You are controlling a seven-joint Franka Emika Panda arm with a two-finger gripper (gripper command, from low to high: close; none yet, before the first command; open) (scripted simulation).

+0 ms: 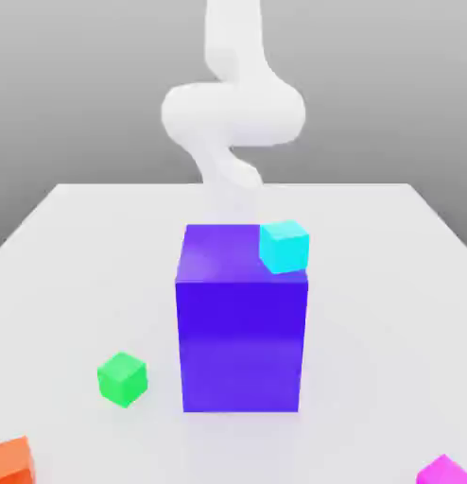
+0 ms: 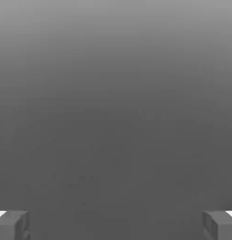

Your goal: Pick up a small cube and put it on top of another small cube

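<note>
a tall blue block (image 1: 240, 326) stands near the middle of the white table (image 1: 77, 274). a small cyan cube (image 1: 284, 246) sits at the block's top, at the corner toward the exterior view's right, tilted a little and partly overhanging the edge. a small green cube (image 1: 122, 378) lies on the table near the block, toward the exterior view's left and nearer the camera. an orange cube (image 1: 10, 461) shows at the lower corner on the exterior view's left, cut off by the frame, and a magenta cube (image 1: 445, 470) at the lower corner on the exterior view's right, also cut off. the white arm (image 1: 233, 109) rises behind the blue block, well above the table. in the hand view the hand (image 2: 116, 225) is spread wide, its two grey fingertips (image 2: 12, 225) far apart, nothing between them, with plain grey beyond.
</note>
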